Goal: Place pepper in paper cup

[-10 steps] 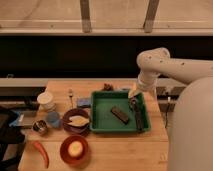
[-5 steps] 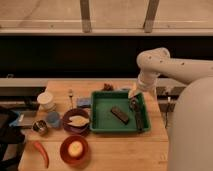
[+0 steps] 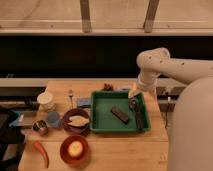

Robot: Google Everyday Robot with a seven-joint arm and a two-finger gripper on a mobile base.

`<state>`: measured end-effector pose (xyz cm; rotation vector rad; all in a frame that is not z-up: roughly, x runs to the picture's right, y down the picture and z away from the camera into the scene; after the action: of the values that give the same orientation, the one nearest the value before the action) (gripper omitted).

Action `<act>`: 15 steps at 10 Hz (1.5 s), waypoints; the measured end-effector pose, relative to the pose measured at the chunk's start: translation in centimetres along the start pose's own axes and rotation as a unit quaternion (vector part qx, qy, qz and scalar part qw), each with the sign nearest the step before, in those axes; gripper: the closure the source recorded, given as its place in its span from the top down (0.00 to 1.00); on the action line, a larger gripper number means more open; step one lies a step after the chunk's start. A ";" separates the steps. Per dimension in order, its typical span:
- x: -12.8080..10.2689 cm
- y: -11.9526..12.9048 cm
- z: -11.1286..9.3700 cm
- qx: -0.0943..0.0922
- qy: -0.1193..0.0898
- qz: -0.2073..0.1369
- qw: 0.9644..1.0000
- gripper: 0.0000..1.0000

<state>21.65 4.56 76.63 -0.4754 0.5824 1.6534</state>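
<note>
Tool point(image 3: 134, 103) is open and empty, sitting over the right side of the green tray point(image 3: 115, 131), just right of the dark bar point(image 3: 119, 114) lying in it. Pepper point(image 3: 41, 152) is well off to the tool's left and nearer the camera, flat on the desk point(image 3: 125, 150) at the front-left corner, beside the red bowl point(image 3: 75, 150). Paper cup point(image 3: 46, 100) stands upright far left of the tool, well apart from the pepper.

Overall level: dim, with a warm amber cast across the desk point(image 3: 115, 150).
Source: a pale daylight band at the window point(image 3: 115, 12) behind the green tray point(image 3: 117, 114), with a black strip below it.
Shadows: soft and short under the bowls point(image 3: 76, 120) left of the tray.
Hand point(image 3: 134, 103): over the tray's right rear corner, lit cream, jaws apart.
Focus: soft throughout, and small items are smeared.
</note>
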 end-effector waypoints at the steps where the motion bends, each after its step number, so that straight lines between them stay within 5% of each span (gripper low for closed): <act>1: 0.0 0.0 0.0 0.000 0.000 0.000 1.000 0.80; 7: -0.1 0.0 0.0 0.003 -0.001 -0.003 1.000 0.80; 10: 0.0 3.0 -0.2 0.023 0.006 -0.074 0.997 0.80; 12: 0.8 6.7 -0.9 0.032 0.005 -0.133 0.991 0.80; 15: 5.1 16.0 -3.2 0.034 0.004 -0.257 0.966 0.80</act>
<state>5.02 4.76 72.74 -0.5310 0.4693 1.1339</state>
